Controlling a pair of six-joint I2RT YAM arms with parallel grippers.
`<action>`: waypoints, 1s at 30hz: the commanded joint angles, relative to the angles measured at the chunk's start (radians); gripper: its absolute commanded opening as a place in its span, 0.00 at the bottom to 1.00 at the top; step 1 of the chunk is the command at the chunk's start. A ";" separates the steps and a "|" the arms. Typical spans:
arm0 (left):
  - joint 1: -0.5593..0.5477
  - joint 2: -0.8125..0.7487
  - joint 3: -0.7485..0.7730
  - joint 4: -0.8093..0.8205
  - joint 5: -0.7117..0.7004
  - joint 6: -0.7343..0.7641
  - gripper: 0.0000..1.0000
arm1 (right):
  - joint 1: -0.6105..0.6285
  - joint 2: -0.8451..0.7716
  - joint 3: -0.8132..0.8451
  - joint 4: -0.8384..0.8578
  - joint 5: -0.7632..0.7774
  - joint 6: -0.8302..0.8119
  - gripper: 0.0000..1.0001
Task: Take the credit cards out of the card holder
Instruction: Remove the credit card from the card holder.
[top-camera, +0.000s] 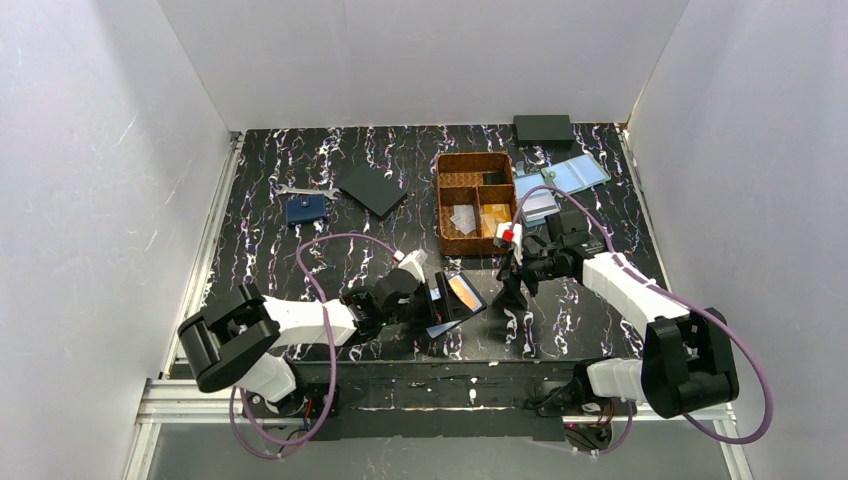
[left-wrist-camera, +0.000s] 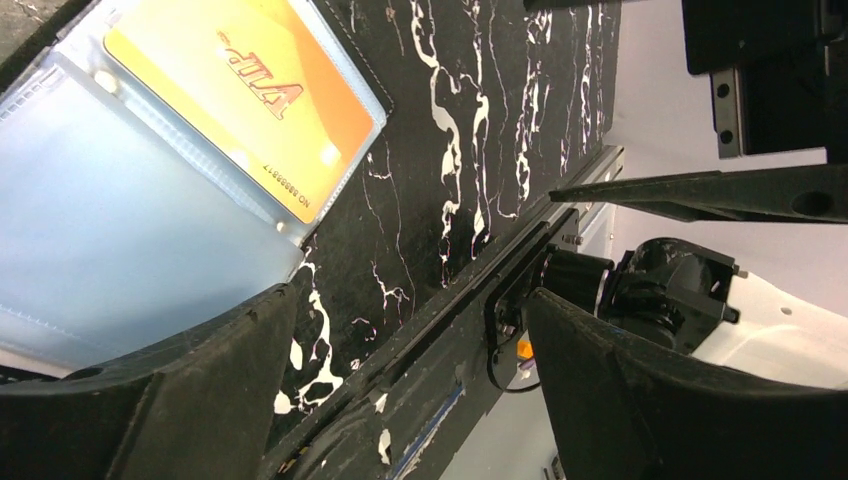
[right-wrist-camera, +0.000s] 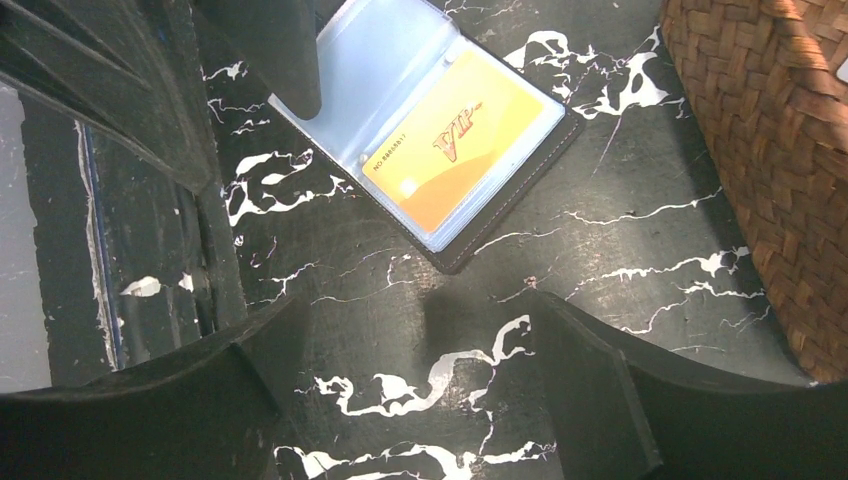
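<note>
The card holder (top-camera: 455, 301) lies open on the black marbled table, near the front and in the middle. An orange-gold credit card (top-camera: 463, 291) sits in the clear sleeve of its right leaf. It also shows in the left wrist view (left-wrist-camera: 245, 95) and the right wrist view (right-wrist-camera: 460, 150). The other leaf (left-wrist-camera: 110, 240) is pale blue, and I see no card in it. My left gripper (top-camera: 437, 306) is open at the holder's left leaf, and one finger (right-wrist-camera: 270, 50) lies over that leaf. My right gripper (top-camera: 513, 288) is open and empty, just right of the holder (right-wrist-camera: 430, 130), over bare table.
A brown wicker basket (top-camera: 445, 200) with compartments stands behind the holder and holds cards and scraps. Pale blue holders (top-camera: 560, 185) lie to its right, and a black box (top-camera: 543, 128) is at the back. A navy wallet (top-camera: 306, 209) and a black square (top-camera: 372, 189) lie at back left.
</note>
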 joint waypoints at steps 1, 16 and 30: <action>0.003 0.037 0.036 0.007 -0.016 -0.033 0.81 | 0.047 0.020 0.021 0.070 0.035 0.056 0.77; 0.005 0.052 0.035 0.008 -0.187 -0.036 0.70 | 0.130 0.151 0.065 0.262 0.080 0.380 0.25; 0.011 0.064 0.033 0.009 -0.267 -0.113 0.61 | 0.129 0.223 -0.018 0.538 0.084 0.811 0.31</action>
